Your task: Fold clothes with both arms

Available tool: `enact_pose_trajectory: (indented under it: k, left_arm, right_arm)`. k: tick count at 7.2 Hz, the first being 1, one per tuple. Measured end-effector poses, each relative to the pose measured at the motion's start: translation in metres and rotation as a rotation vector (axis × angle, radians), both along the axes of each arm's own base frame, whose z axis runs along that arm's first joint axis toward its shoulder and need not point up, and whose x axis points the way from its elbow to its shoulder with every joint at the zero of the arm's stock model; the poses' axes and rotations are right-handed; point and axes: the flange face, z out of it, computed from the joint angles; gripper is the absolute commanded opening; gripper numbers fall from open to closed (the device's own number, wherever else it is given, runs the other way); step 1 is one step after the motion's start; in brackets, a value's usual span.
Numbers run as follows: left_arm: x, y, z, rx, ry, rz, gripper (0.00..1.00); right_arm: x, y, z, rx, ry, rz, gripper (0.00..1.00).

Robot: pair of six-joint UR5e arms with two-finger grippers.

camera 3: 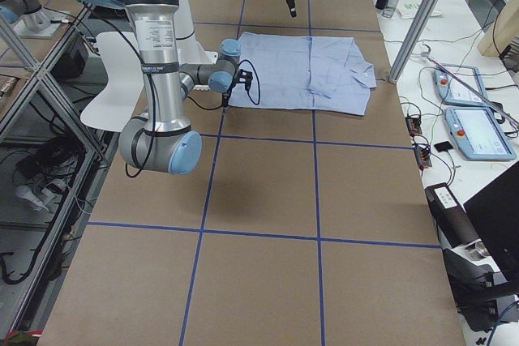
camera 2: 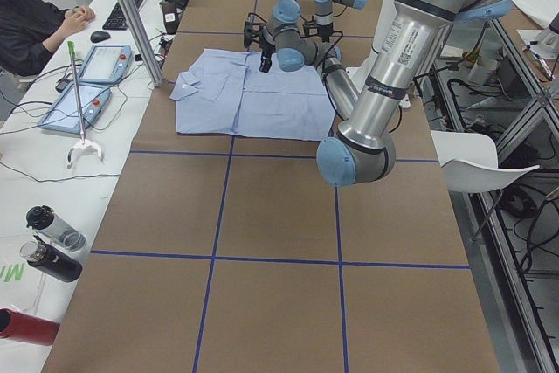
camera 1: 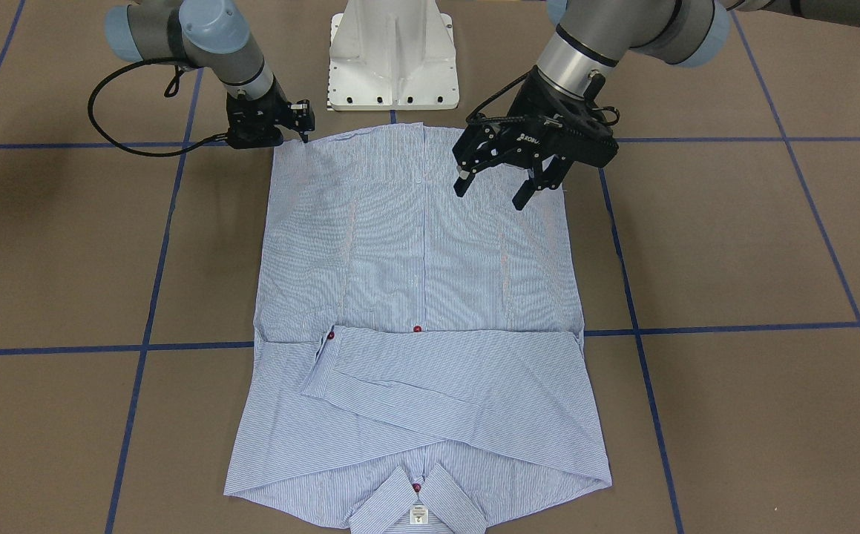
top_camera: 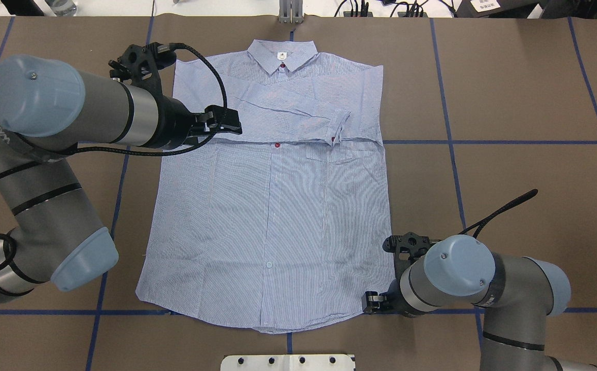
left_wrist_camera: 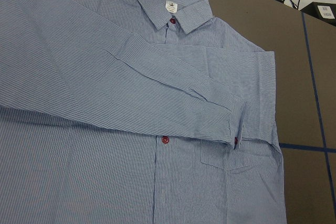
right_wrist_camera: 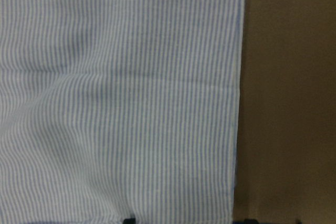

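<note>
**Overhead exterior: take both hem corners level before any lift**

Overhead exterior shows the shirt [top_camera: 272, 221] lying flat and face up on the table [top_camera: 509, 180]. Its collar [top_camera: 283, 54] is on the far side, the sleeves [top_camera: 288, 111] are crossed over the chest, and the hem [top_camera: 277, 322] is nearest the robot.

The step in hand looks like gripping the hem's two corners so the hem can be carried up toward the collar. The right fingers [camera 1: 303, 127] sit low at the hem corner on the robot's right. The right wrist view shows their dark tips spread, one over cloth and one about at the side edge. The left fingers [camera 1: 524, 193] hang spread, clearly above the cloth and not yet at the left hem corner [top_camera: 142, 294].

To do this well, the left arm should descend to that corner before anything is lifted. Each pair should pinch through both layers close to the edge. Both should then rise together at equal height, so the hem stays straight and the crossed sleeves are not dragged.
</note>
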Motion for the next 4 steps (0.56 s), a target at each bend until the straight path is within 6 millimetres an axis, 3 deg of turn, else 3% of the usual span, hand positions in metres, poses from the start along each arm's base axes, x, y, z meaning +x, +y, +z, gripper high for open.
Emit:
enact_pose_trajectory:
  k: [3,4]
  left_arm:
    - [0.0004,0.0000,-0.0006,0.000,0.001,0.001,0.98]
    - [0.0004,0.0000,-0.0009,0.001,0.001,0.001,0.98]
  right_arm:
    - [0.0051,-0.0020,0.0023,-0.010,0.001,-0.002,0.74]
    - [0.0065,-0.0027,0.0030,-0.013,0.001,-0.002,0.70]
